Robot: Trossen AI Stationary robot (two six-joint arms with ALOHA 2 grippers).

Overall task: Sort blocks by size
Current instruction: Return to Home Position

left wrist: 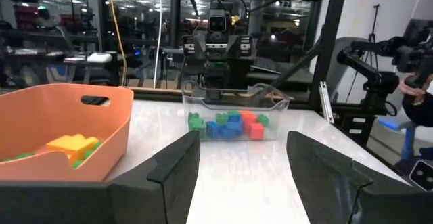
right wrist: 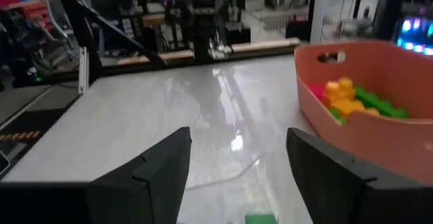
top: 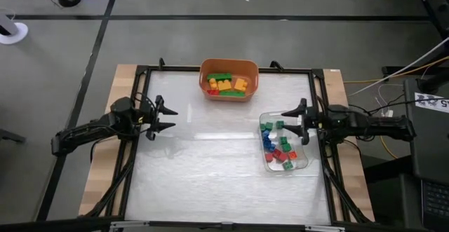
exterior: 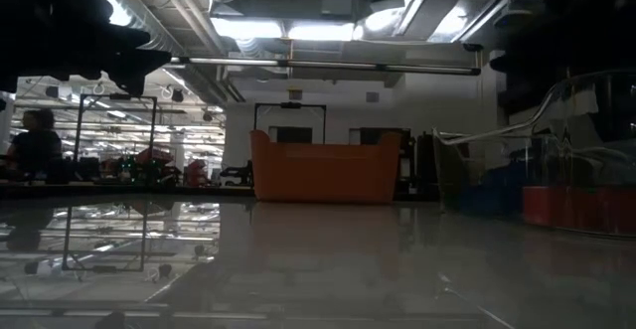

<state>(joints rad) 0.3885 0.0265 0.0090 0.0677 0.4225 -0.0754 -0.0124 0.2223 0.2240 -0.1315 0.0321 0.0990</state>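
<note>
Inside the clear tray (top: 301, 161) lie tiny red, green, blue blocks (top: 269, 142); left claw (top: 174, 118) and right claw (top: 286, 123) gape empty.

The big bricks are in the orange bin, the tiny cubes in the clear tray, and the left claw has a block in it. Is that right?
Not quite: the left gripper is open and empty, as the left wrist view shows. The rest holds: big bricks in the orange bin, tiny cubes in the clear tray.
</note>
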